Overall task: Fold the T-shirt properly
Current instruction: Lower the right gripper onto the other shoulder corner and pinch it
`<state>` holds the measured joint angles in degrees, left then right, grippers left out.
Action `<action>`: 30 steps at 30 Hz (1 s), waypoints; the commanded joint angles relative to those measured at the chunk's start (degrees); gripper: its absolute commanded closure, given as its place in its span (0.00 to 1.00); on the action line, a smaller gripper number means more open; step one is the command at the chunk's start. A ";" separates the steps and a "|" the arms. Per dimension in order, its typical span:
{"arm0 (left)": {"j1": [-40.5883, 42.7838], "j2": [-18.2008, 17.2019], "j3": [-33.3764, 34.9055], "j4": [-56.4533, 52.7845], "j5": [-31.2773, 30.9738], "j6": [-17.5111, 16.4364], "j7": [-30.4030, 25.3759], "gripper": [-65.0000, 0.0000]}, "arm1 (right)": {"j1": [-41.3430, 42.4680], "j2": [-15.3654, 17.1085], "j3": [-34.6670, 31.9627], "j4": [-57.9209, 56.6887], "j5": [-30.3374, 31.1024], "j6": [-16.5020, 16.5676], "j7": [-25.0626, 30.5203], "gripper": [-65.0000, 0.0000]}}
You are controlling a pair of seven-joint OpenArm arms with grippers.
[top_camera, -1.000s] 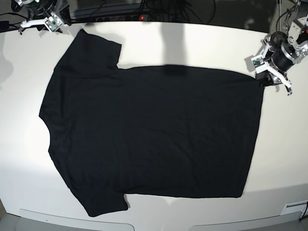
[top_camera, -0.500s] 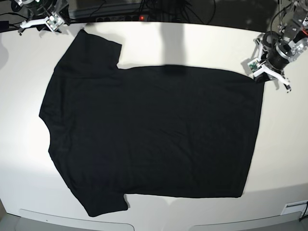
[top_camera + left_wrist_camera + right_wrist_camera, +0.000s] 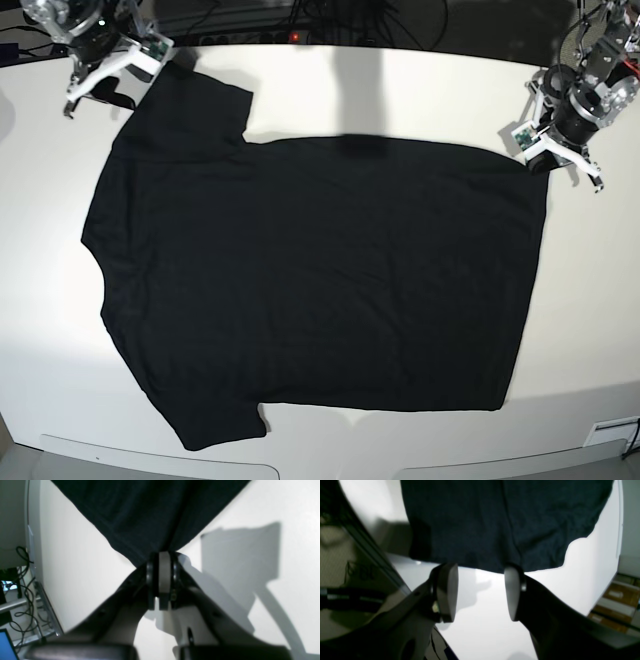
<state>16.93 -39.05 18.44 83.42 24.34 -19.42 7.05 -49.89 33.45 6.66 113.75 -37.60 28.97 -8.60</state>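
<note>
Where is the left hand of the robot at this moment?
In the base view the left hand is at the upper right, shut on the hem corner of the large black cloth T-shirt lying flat on the white table.

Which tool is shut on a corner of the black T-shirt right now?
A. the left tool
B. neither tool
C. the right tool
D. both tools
A. The left tool has its pads pressed together on a corner of the T-shirt, while the right tool stands open with bare table between its pads.
</note>
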 commanded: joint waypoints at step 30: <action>1.18 -0.17 0.79 -0.85 -0.66 -5.42 3.43 1.00 | 7.28 3.50 -6.60 -10.19 -2.58 2.89 3.72 0.54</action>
<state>16.84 -39.05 18.44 83.42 24.27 -19.46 7.05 -42.33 36.21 -0.05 103.22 -40.16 31.62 -5.34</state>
